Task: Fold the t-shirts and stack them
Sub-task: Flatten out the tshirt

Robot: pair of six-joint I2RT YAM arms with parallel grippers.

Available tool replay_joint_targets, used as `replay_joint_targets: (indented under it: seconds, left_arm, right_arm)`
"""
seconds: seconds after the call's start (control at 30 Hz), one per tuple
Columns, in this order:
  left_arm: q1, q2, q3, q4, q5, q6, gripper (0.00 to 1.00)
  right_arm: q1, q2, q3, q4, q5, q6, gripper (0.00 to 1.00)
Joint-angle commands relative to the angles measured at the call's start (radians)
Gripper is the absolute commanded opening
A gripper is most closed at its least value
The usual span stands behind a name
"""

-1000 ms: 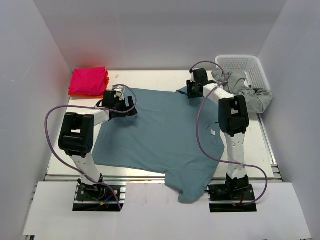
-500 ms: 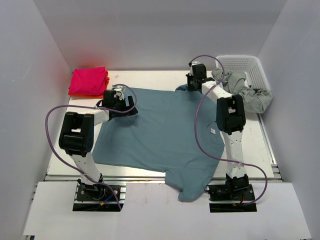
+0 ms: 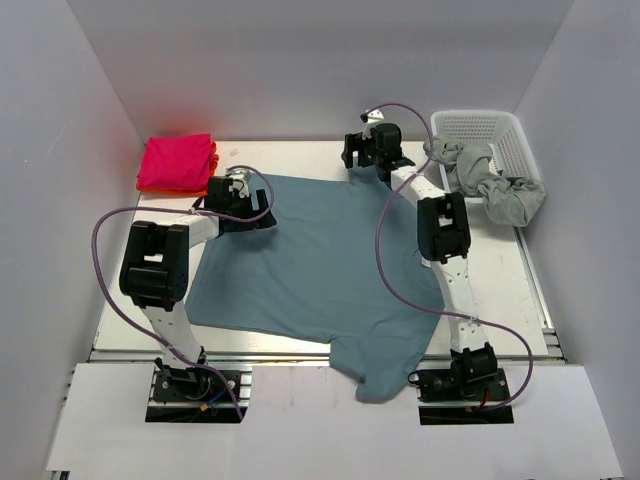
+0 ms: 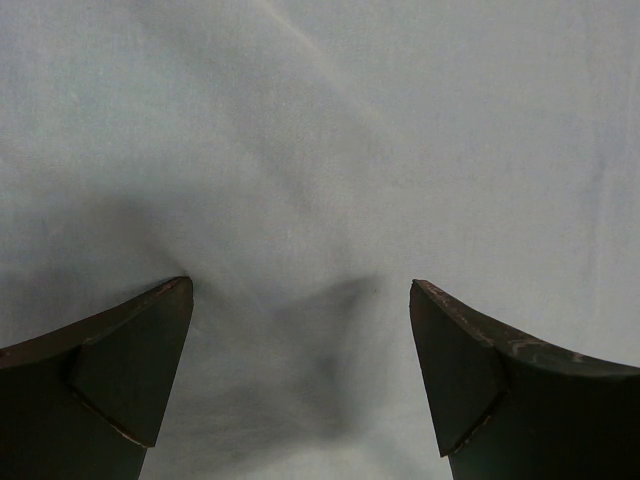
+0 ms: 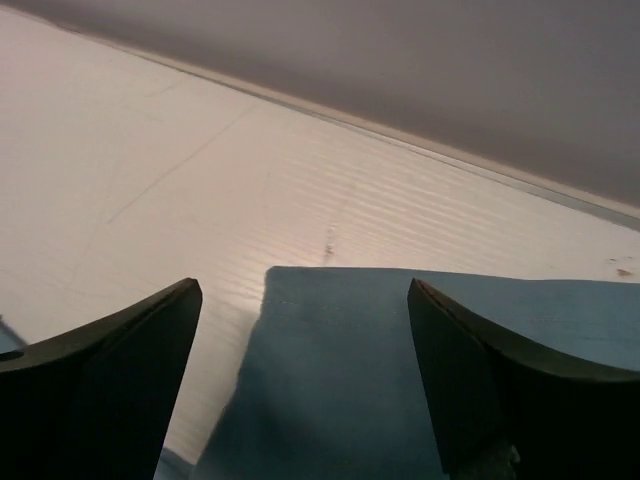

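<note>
Right gripper point(image 5: 303, 287) slid left from basket point(image 3: 482, 119), apparently above teal t-shirt point(image 3: 320, 250).

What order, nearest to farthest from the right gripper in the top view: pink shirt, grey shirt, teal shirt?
1. teal shirt, beneath the right gripper.
2. grey shirt, in basket on the right.
3. pink shirt, far-left corner.

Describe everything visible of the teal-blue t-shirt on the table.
The teal-blue t-shirt is soft, matte cloth that looks like cotton. It is unfolded and spread nearly flat across the white table, with shallow wrinkles. One part drapes past the table's near edge. The left hand is open over its far-left corner, where the cloth puckers. The right hand is open at its far edge, with a straight hem showing between the fingers.
</note>
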Motion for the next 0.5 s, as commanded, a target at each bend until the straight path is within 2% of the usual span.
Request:
replay_joint_targets:
  seconds: [0.0, 0.03, 0.07, 0.1, 0.13, 0.17, 0.2, 0.27, 0.3, 0.33, 0.37, 0.43, 0.47]
  left_arm:
    - [0.001, -0.009, 0.003, -0.134, -0.019, 0.0, 1.0]
    - [0.001, -0.026, 0.003, -0.134, -0.03, 0.0, 1.0]
    - [0.001, -0.043, 0.003, -0.134, -0.03, 0.0, 1.0]
    - [0.001, -0.061, 0.003, -0.134, -0.039, 0.0, 1.0]
    - [0.001, -0.097, 0.003, -0.149, -0.039, 0.0, 1.0]
    - [0.001, -0.115, 0.003, -0.149, -0.053, 0.0, 1.0]
    - [0.001, -0.132, 0.013, -0.159, -0.065, 0.0, 1.0]
    - [0.001, -0.182, 0.013, -0.169, -0.074, -0.013, 1.0]
    - [0.001, -0.2, 0.013, -0.169, -0.085, -0.013, 1.0]
    - [0.001, -0.215, 0.013, -0.178, -0.094, -0.013, 1.0]
    - [0.001, -0.232, 0.013, -0.198, -0.106, -0.013, 1.0]
    - [0.001, -0.284, 0.001, -0.218, -0.146, -0.023, 1.0]
    - [0.001, -0.296, -0.009, -0.218, -0.146, -0.023, 1.0]
  right_arm:
    - [0.009, -0.079, 0.025, 0.101, -0.103, -0.007, 0.9]
    - [0.012, -0.179, -0.077, 0.061, -0.073, 0.0, 0.9]
    - [0.014, -0.217, -0.078, 0.044, -0.059, 0.011, 0.9]
    - [0.013, -0.258, -0.154, 0.027, -0.018, 0.019, 0.9]
    - [0.011, -0.292, -0.188, -0.02, 0.006, 0.049, 0.9]
    - [0.012, -0.408, -0.289, -0.084, 0.036, 0.068, 0.9]
    - [0.005, -0.441, -0.319, -0.173, 0.105, 0.106, 0.9]
    - [0.011, -0.537, -0.417, -0.244, 0.171, 0.166, 0.9]
    - [0.009, -0.63, -0.524, -0.355, 0.187, 0.184, 0.9]
    - [0.009, -0.659, -0.561, -0.384, 0.197, 0.233, 0.9]
    - [0.012, -0.694, -0.701, -0.408, 0.196, 0.243, 0.9]
    - [0.011, -0.818, -0.797, -0.453, 0.191, 0.289, 0.9]
    - [0.006, -0.85, -0.924, -0.464, 0.193, 0.295, 0.9]
